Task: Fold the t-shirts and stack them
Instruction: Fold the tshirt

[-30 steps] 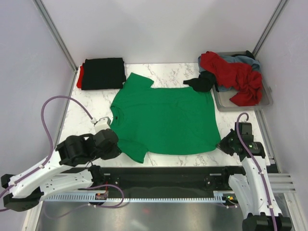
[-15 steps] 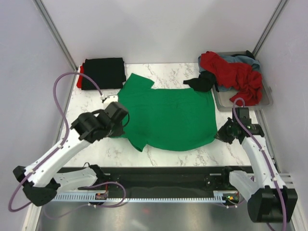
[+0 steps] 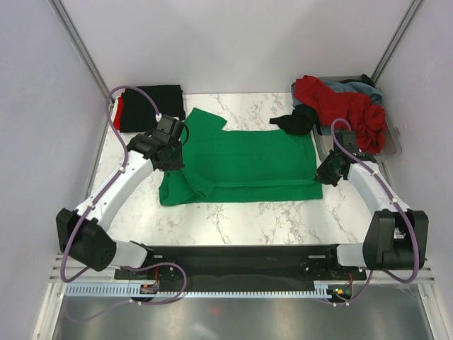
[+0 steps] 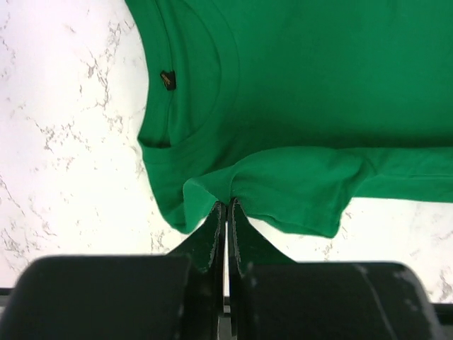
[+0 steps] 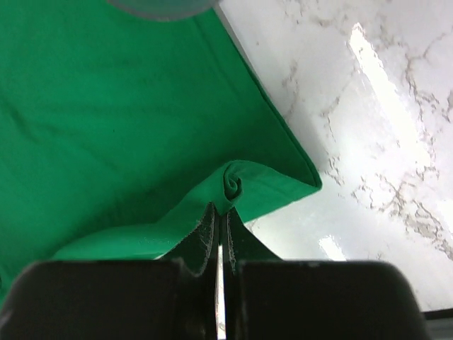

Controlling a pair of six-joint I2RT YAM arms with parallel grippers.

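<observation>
Left wrist, left pincer (image 4: 226,205) and right pincer (image 5: 218,209) pinching green t-shirt (image 4: 318,85), neck label (image 4: 168,78) unreadable

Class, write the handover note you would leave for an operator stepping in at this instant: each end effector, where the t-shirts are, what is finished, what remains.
Left end effector: shut on the green t-shirt, pinching its edge near the collar.
Right end effector: shut on the same shirt's hem corner.
Green t-shirt: mid-table, near part doubled over the far part, not released.
Done: folded black t-shirt at the far left, folded red t-shirt showing at its left edge, apparently beneath.
Left: lay the green fold, finish it, stack it. Then the crumpled red t-shirt, grey-blue t-shirt and loose black t-shirt at the tray.
</observation>
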